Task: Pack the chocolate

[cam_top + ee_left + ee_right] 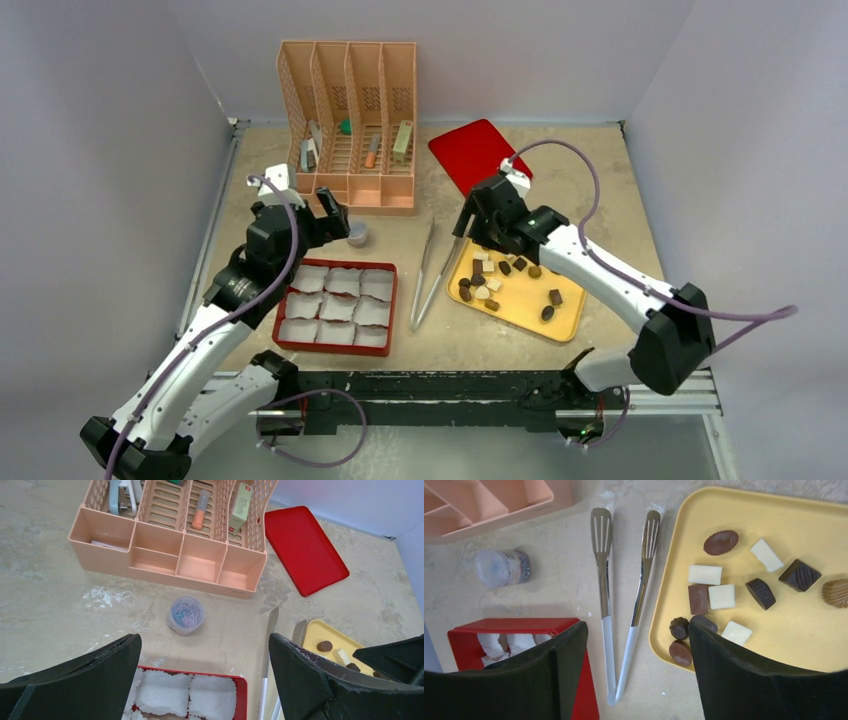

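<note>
The chocolate (722,596) is left loose on the yellow tray (520,310), none yet placed in the paper-lined red box (509,626), and the left pincer (204,645) and right pincer (638,630) are held wide and empty, the right over the tongs (604,580), probably so these can be grasped

The tabletop (60,590) looked like matt, mottled beige stone, scuffed white in patches. The tongs (602,575) were polished, slotted metal with smooth white-coated handles. The yellow tray (804,625), red lid (302,547) and peach organiser (150,562) looked like smooth plastic with a faint sheen. The chocolate (721,542) was smooth, some pieces ridged. White crinkled paper cups (165,692) lined the red plastic box (240,687). A small cup (185,616) was cloudy clear plastic.
</note>
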`<state>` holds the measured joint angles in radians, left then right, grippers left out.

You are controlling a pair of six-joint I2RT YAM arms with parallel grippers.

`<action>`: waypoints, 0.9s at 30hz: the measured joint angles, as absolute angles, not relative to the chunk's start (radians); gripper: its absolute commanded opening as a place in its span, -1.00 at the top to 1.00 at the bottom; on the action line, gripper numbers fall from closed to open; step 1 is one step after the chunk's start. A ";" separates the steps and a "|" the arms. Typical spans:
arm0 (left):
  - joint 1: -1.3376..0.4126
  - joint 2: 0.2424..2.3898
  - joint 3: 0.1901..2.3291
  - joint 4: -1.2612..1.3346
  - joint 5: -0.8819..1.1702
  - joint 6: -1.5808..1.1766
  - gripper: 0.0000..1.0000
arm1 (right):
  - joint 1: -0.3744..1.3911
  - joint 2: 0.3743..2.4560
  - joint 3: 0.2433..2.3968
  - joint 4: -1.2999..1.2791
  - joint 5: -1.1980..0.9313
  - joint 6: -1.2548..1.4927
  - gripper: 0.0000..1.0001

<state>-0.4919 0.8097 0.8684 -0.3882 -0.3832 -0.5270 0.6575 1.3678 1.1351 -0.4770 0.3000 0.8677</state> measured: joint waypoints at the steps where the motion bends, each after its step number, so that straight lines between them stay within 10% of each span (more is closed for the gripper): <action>1: -0.492 0.805 0.868 -0.392 -0.392 -0.525 -0.98 | 0.663 1.386 1.136 -0.479 0.303 0.884 -0.42; 27: -0.492 0.731 0.849 -0.434 -0.481 -0.479 -0.97 | 0.901 1.842 1.349 -0.603 0.331 1.135 -0.36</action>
